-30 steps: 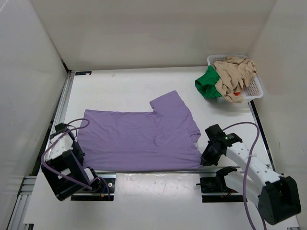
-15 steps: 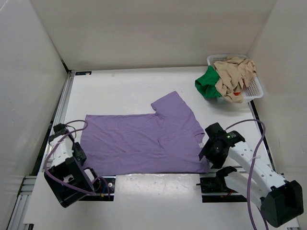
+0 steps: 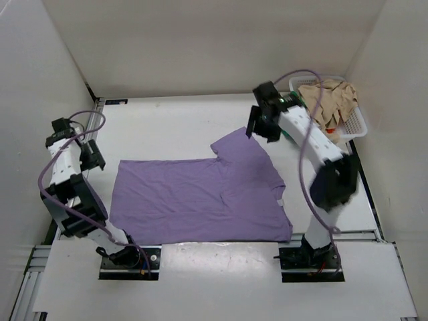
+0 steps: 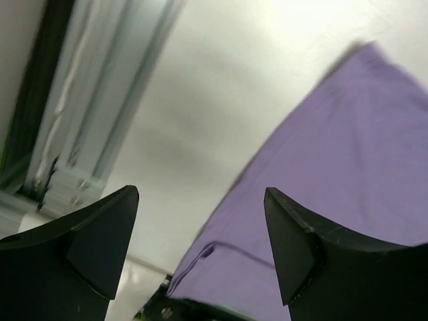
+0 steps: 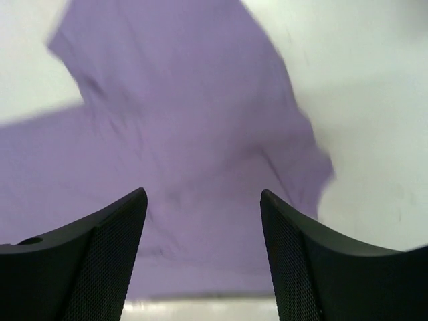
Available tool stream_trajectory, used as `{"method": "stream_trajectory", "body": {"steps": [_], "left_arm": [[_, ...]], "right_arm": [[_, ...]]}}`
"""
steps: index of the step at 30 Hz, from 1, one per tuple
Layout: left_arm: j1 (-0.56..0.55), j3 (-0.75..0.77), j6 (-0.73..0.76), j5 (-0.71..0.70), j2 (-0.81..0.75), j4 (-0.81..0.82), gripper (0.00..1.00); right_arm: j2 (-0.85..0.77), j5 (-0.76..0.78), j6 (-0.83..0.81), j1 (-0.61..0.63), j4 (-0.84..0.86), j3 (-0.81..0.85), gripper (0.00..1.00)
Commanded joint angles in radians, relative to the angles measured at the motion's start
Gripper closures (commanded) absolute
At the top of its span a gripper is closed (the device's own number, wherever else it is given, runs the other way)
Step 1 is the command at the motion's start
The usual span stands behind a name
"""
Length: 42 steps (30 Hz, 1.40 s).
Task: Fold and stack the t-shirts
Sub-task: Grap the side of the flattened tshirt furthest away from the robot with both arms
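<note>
The lavender t-shirt (image 3: 200, 197) lies spread flat on the white table, one sleeve (image 3: 237, 144) pointing to the back. The tan t-shirt (image 3: 328, 103) and the green one (image 3: 289, 119) are heaped in the basket, with a bit of orange-red cloth (image 3: 330, 132) under them. My left gripper (image 3: 92, 155) hangs open above the table, just left of the shirt's far left corner (image 4: 361, 60). Raised over the sleeve at the back is my right gripper (image 3: 259, 127), open and empty, with the purple cloth (image 5: 174, 100) below it.
A white lattice basket (image 3: 354, 124) stands at the back right corner. White walls close in the table on three sides. A metal rail (image 3: 87, 144) runs along the left edge, seen in the left wrist view as grey rails (image 4: 100, 114).
Both grippers have let go of the shirt's near corners and opened. Both arms have swung from the near edge up toward the back, the left to the far left corner, the right over the sleeve.
</note>
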Motion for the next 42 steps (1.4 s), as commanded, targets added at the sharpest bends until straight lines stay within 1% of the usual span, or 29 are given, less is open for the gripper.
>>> {"method": "stream_trajectory", "body": {"steps": [1, 3, 4, 5, 6, 7, 10, 12, 13, 15, 17, 18, 19, 20, 21, 22, 23, 24, 25, 27, 28, 30, 33, 34, 35, 37, 39, 40, 42], "left_arm": [[-0.090, 0.065, 0.000, 0.122, 0.078, 0.063, 0.13], [-0.119, 0.092, 0.000, 0.122, 0.125, 0.086, 0.12], [-0.129, 0.108, 0.000, 0.122, 0.150, 0.086, 0.12], [-0.138, 0.123, 0.000, 0.122, 0.196, 0.098, 0.12], [-0.138, 0.152, 0.000, 0.122, 0.216, 0.107, 0.12], [-0.138, 0.167, 0.000, 0.133, 0.237, 0.108, 0.11], [-0.138, 0.198, 0.000, 0.144, 0.319, 0.120, 0.11], [-0.147, 0.198, 0.000, 0.144, 0.345, 0.120, 0.11], [-0.147, 0.209, 0.000, 0.153, 0.356, 0.120, 0.11], [-0.161, 0.209, 0.000, 0.162, 0.380, 0.129, 0.11], [-0.173, 0.181, 0.000, 0.162, 0.389, 0.143, 0.11], [-0.182, 0.181, 0.000, 0.162, 0.390, 0.143, 0.11], [-0.182, 0.171, 0.000, 0.178, 0.390, 0.153, 0.10], [-0.182, 0.171, 0.000, 0.196, 0.400, 0.154, 0.10], [-0.182, 0.171, 0.000, 0.196, 0.400, 0.154, 0.10], [-0.182, 0.171, 0.000, 0.196, 0.409, 0.164, 0.10], [-0.182, 0.171, 0.000, 0.196, 0.420, 0.164, 0.10], [-0.182, 0.171, 0.000, 0.196, 0.432, 0.164, 0.10], [-0.182, 0.180, 0.000, 0.196, 0.432, 0.164, 0.10], [-0.182, 0.180, 0.000, 0.214, 0.432, 0.164, 0.10], [-0.182, 0.180, 0.000, 0.233, 0.432, 0.164, 0.10], [-0.182, 0.180, 0.000, 0.256, 0.432, 0.173, 0.11], [-0.182, 0.189, 0.000, 0.283, 0.454, 0.174, 0.19], [-0.182, 0.189, 0.000, 0.293, 0.454, 0.174, 0.23], [-0.182, 0.189, 0.000, 0.293, 0.469, 0.174, 0.30], [-0.182, 0.198, 0.000, 0.313, 0.485, 0.174, 0.41], [-0.182, 0.198, 0.000, 0.313, 0.497, 0.174, 0.54], [-0.182, 0.198, 0.000, 0.313, 0.497, 0.174, 0.71], [-0.182, 0.187, 0.000, 0.313, 0.486, 0.174, 0.81]], "right_arm": [[0.346, 0.019, -0.116, -0.038, 0.007, 0.323, 0.27], [0.497, 0.019, -0.116, -0.050, -0.025, 0.514, 0.27], [0.618, 0.019, -0.116, -0.059, -0.025, 0.597, 0.27], [0.662, 0.019, -0.100, -0.070, -0.007, 0.683, 0.27], [0.692, 0.038, -0.084, -0.070, 0.015, 0.684, 0.26], [0.720, 0.038, -0.048, -0.079, 0.082, 0.671, 0.26], [0.740, 0.047, 0.038, -0.088, 0.198, 0.563, 0.26], [0.772, 0.047, 0.052, -0.088, 0.199, 0.578, 0.26], [0.813, 0.035, 0.065, -0.088, 0.199, 0.628, 0.26], [0.843, 0.010, 0.074, -0.088, 0.199, 0.660, 0.28], [0.852, 0.010, 0.085, -0.088, 0.214, 0.661, 0.31], [0.852, 0.010, 0.097, -0.088, 0.223, 0.645, 0.31], [0.852, -0.001, 0.106, -0.088, 0.234, 0.645, 0.36], [0.861, -0.001, 0.106, -0.088, 0.246, 0.645, 0.44], [0.872, -0.017, 0.120, -0.088, 0.246, 0.645, 0.44], [0.872, -0.027, 0.120, -0.088, 0.246, 0.654, 0.59], [0.881, -0.048, 0.135, -0.088, 0.257, 0.654, 0.67], [0.881, -0.059, 0.146, -0.088, 0.269, 0.654, 0.81], [0.881, -0.059, 0.146, -0.088, 0.269, 0.654, 0.87], [0.863, -0.070, 0.146, -0.088, 0.282, 0.627, 0.98], [0.851, -0.070, 0.146, -0.088, 0.292, 0.590, 1.00], [0.806, -0.070, 0.126, -0.088, 0.309, 0.544, 1.00], [0.754, -0.093, 0.098, -0.088, 0.325, 0.480, 1.00], [0.740, -0.108, 0.083, -0.088, 0.325, 0.466, 1.00], [0.710, -0.108, 0.073, -0.088, 0.325, 0.451, 1.00], [0.678, -0.136, 0.063, -0.088, 0.335, 0.403, 1.00], [0.622, -0.172, 0.053, -0.088, 0.335, 0.371, 1.00], [0.601, -0.186, 0.036, -0.088, 0.349, 0.336, 1.00], [0.535, -0.206, 0.017, -0.088, 0.361, 0.297, 1.00]]}}
